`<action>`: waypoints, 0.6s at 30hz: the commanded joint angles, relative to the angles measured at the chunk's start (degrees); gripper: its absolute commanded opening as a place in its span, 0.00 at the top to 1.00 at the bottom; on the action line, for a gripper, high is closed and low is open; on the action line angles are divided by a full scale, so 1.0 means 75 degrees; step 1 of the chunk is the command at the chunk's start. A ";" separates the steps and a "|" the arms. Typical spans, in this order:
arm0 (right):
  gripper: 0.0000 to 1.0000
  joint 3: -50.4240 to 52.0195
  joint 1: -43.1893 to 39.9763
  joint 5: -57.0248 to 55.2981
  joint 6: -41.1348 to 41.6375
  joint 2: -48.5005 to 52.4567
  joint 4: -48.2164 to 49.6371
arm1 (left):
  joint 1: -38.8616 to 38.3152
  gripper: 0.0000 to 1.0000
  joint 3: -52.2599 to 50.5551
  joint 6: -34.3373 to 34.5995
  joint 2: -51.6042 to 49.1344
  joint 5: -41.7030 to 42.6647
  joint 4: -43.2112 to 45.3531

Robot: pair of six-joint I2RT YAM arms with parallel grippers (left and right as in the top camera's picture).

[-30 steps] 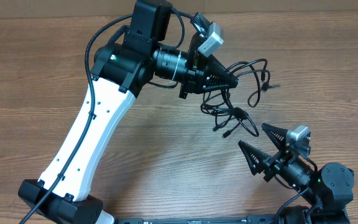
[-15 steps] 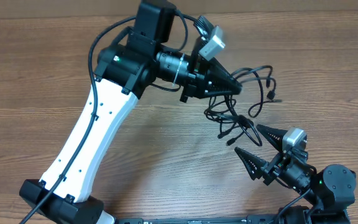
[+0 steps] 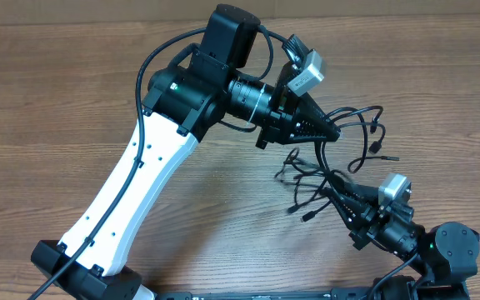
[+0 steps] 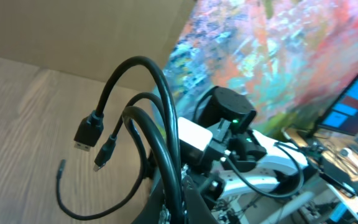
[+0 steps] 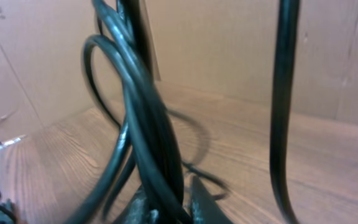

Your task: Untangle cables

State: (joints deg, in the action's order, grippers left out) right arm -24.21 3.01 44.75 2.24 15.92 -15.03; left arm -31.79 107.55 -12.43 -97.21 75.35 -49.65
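The cables [image 3: 327, 169] are a bunch of thin black cords strung between my two grippers at the right of the wooden table. My left gripper [image 3: 332, 132] is shut on their upper part, and loops with small plugs fan out to its right. In the left wrist view the cables [image 4: 166, 118] rise from between the shut jaws [image 4: 174, 208], with a plug end [image 4: 87, 138] hanging left. My right gripper [image 3: 333, 193] points up-left from the front right corner, shut on the lower strands. In the right wrist view several cords [image 5: 148, 124] stand pinched between the fingers [image 5: 169, 208].
The left arm's white link [image 3: 132, 192] crosses the table diagonally from its base at the front left. The right arm's base [image 3: 452, 250] sits at the front right corner. A cardboard wall [image 5: 241, 50] stands behind the table.
The right gripper, open earlier, has stayed nearly in place and shut on the lower cables. The left gripper has shifted right, carrying the cables with it.
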 commanded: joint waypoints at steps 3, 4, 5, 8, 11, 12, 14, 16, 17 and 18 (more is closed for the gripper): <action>0.96 -0.0076 -0.0015 0.0131 -0.0108 -0.0055 0.0061 | 0.0000 0.91 0.0082 -0.0026 0.0076 -0.0659 0.0029; 0.96 -0.0076 -0.0015 0.0131 -0.0105 -0.0055 0.0058 | 0.0000 0.88 0.0082 -0.0026 0.0076 -0.0775 0.0026; 0.96 -0.0076 -0.0015 0.0131 -0.0108 -0.0055 0.0058 | 0.0000 0.79 0.0082 -0.0020 0.0076 -0.0979 0.0020; 0.96 -0.0076 -0.0015 0.0131 -0.0108 -0.0055 0.0055 | 0.0000 0.33 0.0082 0.0341 0.0076 -0.2127 -0.0093; 0.96 -0.0076 -0.0017 0.0128 -0.0105 -0.0055 0.0038 | 0.0000 0.18 0.0082 0.0577 0.0076 -0.3401 -0.0469; 0.96 -0.0076 -0.0017 0.0122 -0.0105 -0.0055 0.0020 | 0.0000 0.15 0.0082 0.0577 0.0076 -0.3689 -0.0615; 0.96 -0.0076 -0.0017 0.0006 -0.0105 -0.0055 -0.0038 | 0.0000 0.09 0.0082 0.0574 0.0076 -0.4217 -0.0906; 0.96 -0.0076 -0.0017 -0.0195 -0.0105 -0.0055 -0.0160 | 0.0000 0.07 0.0082 0.0568 0.0079 -0.4698 -0.1122; 0.96 -0.0076 -0.0017 -0.0289 -0.0105 -0.0055 -0.0242 | 0.0000 0.08 0.0082 0.0481 0.0079 -0.4870 -0.1212; 0.96 -0.0076 -0.0017 -0.0379 -0.0108 -0.0055 -0.0318 | 0.0000 0.08 0.0082 0.0291 0.0079 -0.4896 -0.1297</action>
State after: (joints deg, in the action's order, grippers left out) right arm -24.21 2.98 44.21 2.35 15.92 -17.15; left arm -31.79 107.57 -8.97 -97.21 46.19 -58.46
